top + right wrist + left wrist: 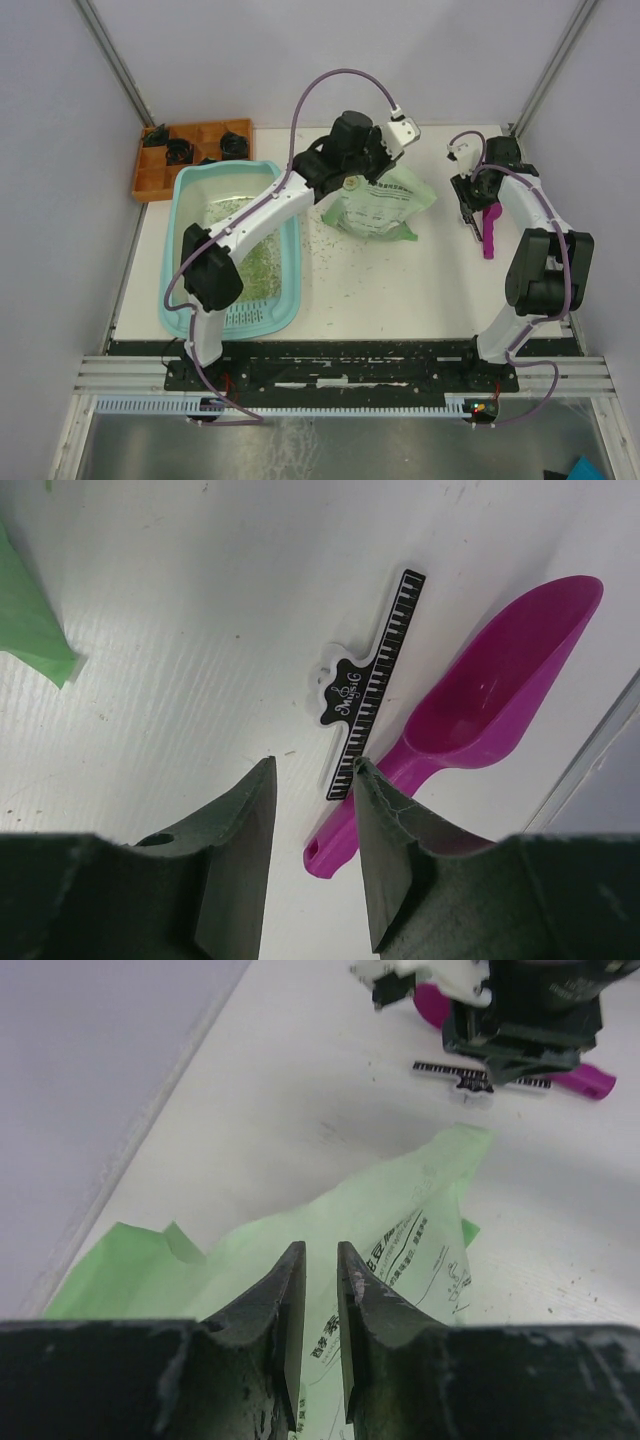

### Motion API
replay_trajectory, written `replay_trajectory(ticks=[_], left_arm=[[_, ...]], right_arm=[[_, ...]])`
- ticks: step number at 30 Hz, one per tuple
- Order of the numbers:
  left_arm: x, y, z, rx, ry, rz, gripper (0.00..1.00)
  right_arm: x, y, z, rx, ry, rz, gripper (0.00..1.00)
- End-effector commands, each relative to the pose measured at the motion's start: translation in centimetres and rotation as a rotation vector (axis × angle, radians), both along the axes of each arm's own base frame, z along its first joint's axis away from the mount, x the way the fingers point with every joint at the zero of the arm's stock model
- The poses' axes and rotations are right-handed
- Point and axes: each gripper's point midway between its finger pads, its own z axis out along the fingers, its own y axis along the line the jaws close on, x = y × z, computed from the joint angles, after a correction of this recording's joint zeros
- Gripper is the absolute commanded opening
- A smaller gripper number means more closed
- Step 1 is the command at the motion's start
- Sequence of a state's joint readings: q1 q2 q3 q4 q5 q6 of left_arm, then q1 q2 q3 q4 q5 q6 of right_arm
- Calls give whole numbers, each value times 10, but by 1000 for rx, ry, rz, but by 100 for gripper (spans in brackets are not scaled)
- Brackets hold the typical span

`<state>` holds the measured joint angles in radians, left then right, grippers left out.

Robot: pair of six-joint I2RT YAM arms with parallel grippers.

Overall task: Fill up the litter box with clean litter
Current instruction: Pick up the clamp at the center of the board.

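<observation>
Left on the surface (440,290), the litter box (225,170), thinly strewn with litter (262,265), lies lengthwise beside the bag (380,205), which sits just below the narrowly parted left jaws; right jaws stand half-open, empty.

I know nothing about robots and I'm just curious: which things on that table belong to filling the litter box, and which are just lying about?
For the job:
- litter box
- litter
- green bag
- magenta scoop, probably

Just lying about:
- orange tray
- keyboard-print clip, perhaps off the bag
</observation>
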<state>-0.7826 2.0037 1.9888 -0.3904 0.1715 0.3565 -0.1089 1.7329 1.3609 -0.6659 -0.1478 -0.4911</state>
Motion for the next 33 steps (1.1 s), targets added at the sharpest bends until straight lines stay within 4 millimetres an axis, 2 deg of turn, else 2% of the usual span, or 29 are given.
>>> replay_trajectory(ticks=[1, 8, 13, 20, 27, 33], left_arm=[[-19, -1, 114, -244, -144, -27, 26], [-24, 8, 141, -301, -183, -11, 26], [-26, 20, 155, -337, -228, 34, 26], [-30, 37, 161, -353, -251, 81, 25], [-35, 44, 165, -369, -264, 101, 25], [-36, 48, 167, -363, -270, 110, 25]], right_arm=[[14, -8, 22, -27, -75, -39, 45], [13, -15, 20, -56, -79, -61, 45], [12, -20, 9, -88, -78, -56, 44], [14, -21, -16, -106, -25, -48, 44], [22, -20, -39, -131, 28, -33, 50], [28, -20, -46, -146, 51, -48, 50]])
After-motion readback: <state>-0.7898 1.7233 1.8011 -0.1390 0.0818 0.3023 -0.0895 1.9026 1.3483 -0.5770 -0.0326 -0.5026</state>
